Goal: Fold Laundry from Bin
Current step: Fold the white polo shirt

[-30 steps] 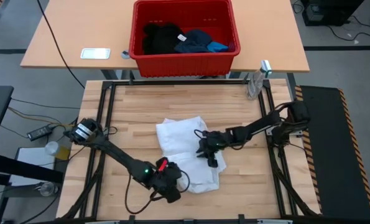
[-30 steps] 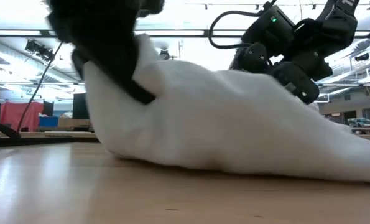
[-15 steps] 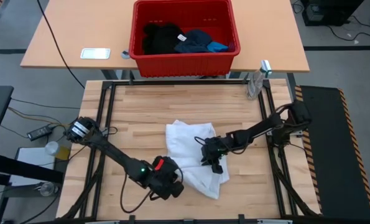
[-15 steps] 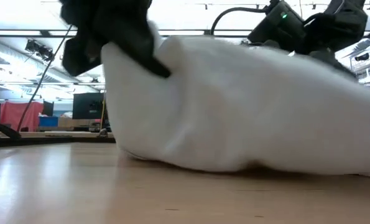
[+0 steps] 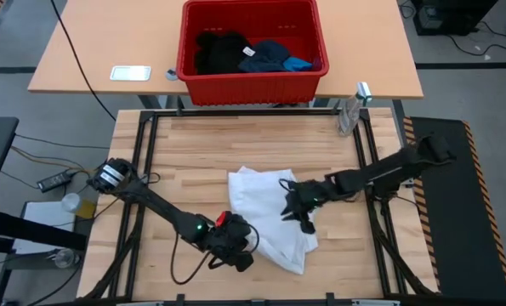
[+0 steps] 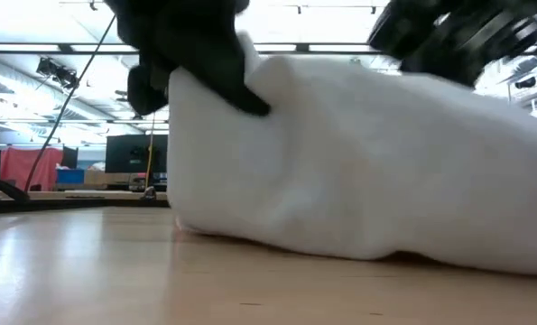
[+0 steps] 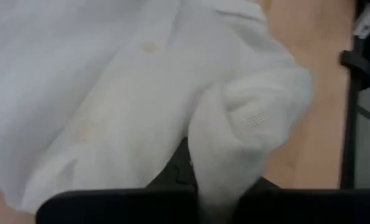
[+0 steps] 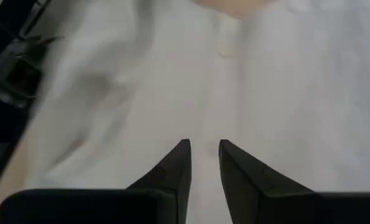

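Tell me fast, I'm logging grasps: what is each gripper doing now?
Left gripper: shut on the white garment.
Right gripper: fingers slightly apart over the white garment, holding nothing visible.

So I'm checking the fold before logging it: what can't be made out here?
- Left gripper, left wrist view: its fingers are buried under the white garment.
- Low view: the white garment fills the middle and right of the frame, hiding the red bin.
- High view: garments piled in the bin overlap, edges unclear.

Left gripper (image 5: 240, 246) low, fingers pinched together; right gripper (image 8: 203, 163) low, fingers slightly parted, arm outstretched.
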Tool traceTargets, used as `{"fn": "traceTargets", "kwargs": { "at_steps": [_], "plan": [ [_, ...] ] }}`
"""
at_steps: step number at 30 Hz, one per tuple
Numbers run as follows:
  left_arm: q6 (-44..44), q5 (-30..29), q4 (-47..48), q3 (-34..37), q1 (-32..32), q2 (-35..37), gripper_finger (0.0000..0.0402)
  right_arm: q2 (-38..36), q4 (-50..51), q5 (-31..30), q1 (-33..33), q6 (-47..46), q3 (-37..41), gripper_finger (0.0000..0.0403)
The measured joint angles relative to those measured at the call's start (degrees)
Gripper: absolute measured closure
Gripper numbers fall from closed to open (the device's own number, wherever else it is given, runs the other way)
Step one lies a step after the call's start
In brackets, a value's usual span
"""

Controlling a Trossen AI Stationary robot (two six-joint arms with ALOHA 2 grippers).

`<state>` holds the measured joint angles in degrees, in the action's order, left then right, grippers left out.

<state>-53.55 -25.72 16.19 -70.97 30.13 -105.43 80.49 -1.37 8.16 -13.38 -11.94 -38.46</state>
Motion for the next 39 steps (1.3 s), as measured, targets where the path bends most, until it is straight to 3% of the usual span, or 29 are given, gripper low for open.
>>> {"fn": "traceTargets", "kwargs": {
  "at_steps": [5, 10, 22, 26, 33, 39],
  "plan": [
    [-2.02, 1.69, 0.07, 0.27, -2.78, -0.06, 0.039, -5.51, 2.67, -8.01, -9.73, -2.43, 0.0, 0.0319],
    [-6.02, 3.22, 0.32, 0.27, -4.18, -0.06, 0.039, -5.64, 0.59, -6.84, -15.75, -12.75, 0.0, 0.0309],
    [-16.23, 7.66, 0.26, 0.12, -4.84, 0.27, 0.039, 1.18, 1.05, -5.39, -18.55, -14.02, -0.02, 0.0136],
    [-20.54, 7.69, 0.06, 0.1, -4.96, 0.27, 0.039, 4.19, 2.46, -11.28, -21.26, -14.6, -1.44, 0.0104],
    [-26.99, 7.7, 0.11, 0.1, -4.94, 0.27, 0.039, 8.37, 1.9, -30.53, -28.37, -13.67, -5.59, 0.0118],
    [-27.44, 7.9, 0.31, 0.1, -4.95, 0.27, 0.039, 14.88, -0.23, -33.84, -30.47, -11.98, -6.62, 0.013]
  ]
}}
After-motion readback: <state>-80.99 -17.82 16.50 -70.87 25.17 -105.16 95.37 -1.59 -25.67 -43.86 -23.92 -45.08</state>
